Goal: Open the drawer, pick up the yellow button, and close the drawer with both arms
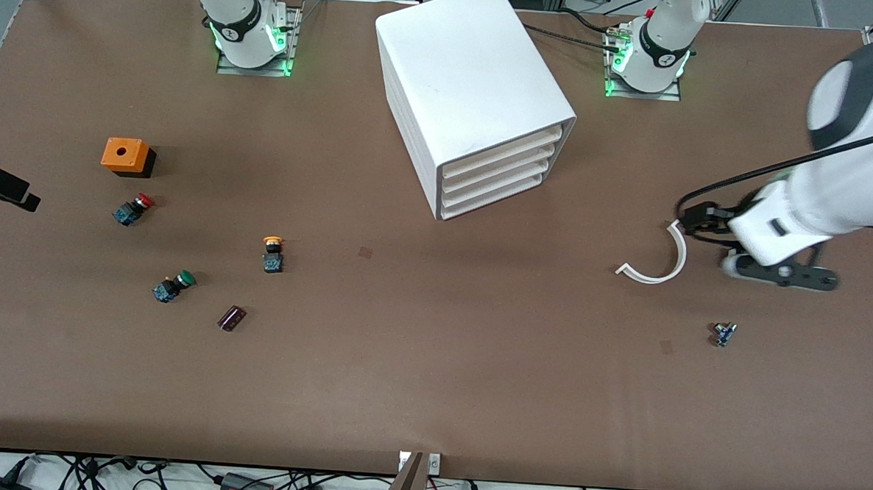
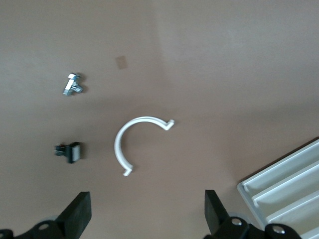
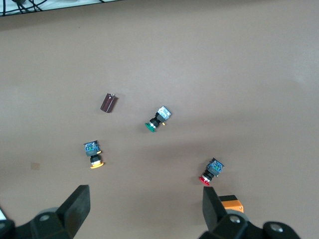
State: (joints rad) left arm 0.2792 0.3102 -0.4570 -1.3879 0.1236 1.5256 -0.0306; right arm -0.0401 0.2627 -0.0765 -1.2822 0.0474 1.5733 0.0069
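Note:
The white cabinet [image 1: 473, 92] stands at the table's middle near the robots' bases, and its topmost drawer [image 1: 503, 154] is shut like the three below it. The orange-yellow-capped button [image 1: 272, 254] lies on the bare table toward the right arm's end, outside the cabinet; it also shows in the right wrist view [image 3: 93, 155]. My left gripper [image 1: 695, 218] [image 2: 147, 209] is open and empty, over the table beside a white C-shaped clip [image 2: 132, 144]. My right gripper [image 1: 1, 185] [image 3: 144, 204] is open and empty, over the table's end by the buttons.
A red-capped button [image 1: 133, 209], a green-capped button [image 1: 173, 286], an orange-topped box [image 1: 126, 156] and a small dark component [image 1: 231, 318] lie near the yellow button. The clip [image 1: 656, 266] and a small metal bolt [image 1: 724, 333] lie toward the left arm's end.

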